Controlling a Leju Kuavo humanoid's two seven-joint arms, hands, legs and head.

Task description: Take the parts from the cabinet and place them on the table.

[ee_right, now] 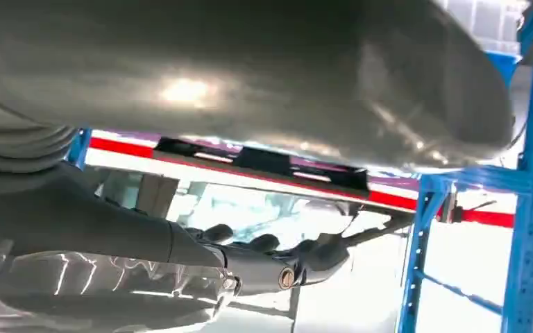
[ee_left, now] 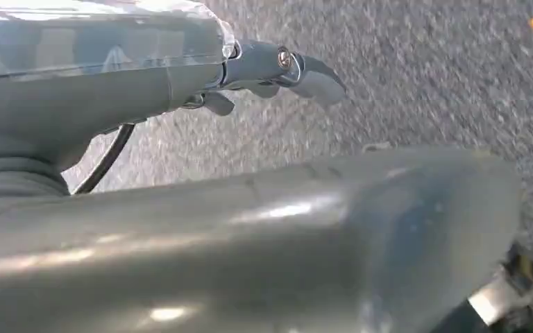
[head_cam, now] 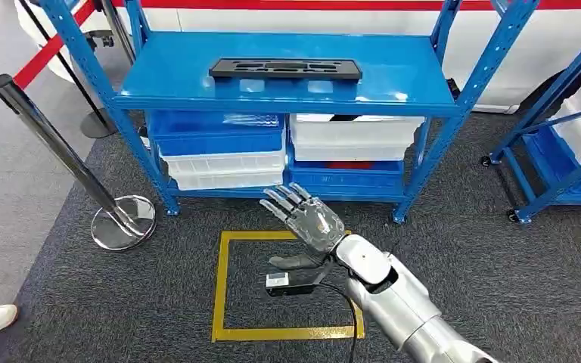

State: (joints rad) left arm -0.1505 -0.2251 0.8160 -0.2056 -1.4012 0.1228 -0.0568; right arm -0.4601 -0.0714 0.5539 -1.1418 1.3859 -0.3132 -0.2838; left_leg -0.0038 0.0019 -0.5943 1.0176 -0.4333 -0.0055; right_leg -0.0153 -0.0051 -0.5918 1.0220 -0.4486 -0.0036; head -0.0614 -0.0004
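On the top shelf (head_cam: 197, 76) of the blue cabinet (head_cam: 132, 128), the black part (head_cam: 286, 69) lay flat near the middle, its long side running along the shelf and set back from the front edge, with nothing touching it. The right hand (head_cam: 308, 217) was raised in front of the cabinet, low against the lower shelves and well short of the part, with its fingers (head_cam: 284, 199) spread apart and stretched toward the rack, holding nothing. The silver right arm (head_cam: 401, 302) came in from below and slanted up toward the centre of the cabinet, back of the hand uppermost. In the right wrist view the part (ee_right: 264, 164) showed as a dark bar beyond the thumb (ee_right: 277, 274), apart from the hand. The left hand (ee_left: 277, 69) hung down over the grey carpet (ee_left: 423, 83); its fingers appeared loosely extended with nothing between them, so I judged it released. The step in hand looked like the reach for the part. To do it well, the hand would probably need to rise to shelf height before advancing, so the fingers clear the front edge of the shelf, then close across the part's narrow width near its middle, where it should balance. A long flat piece gripped off-centre could tip or drag on the shelf.
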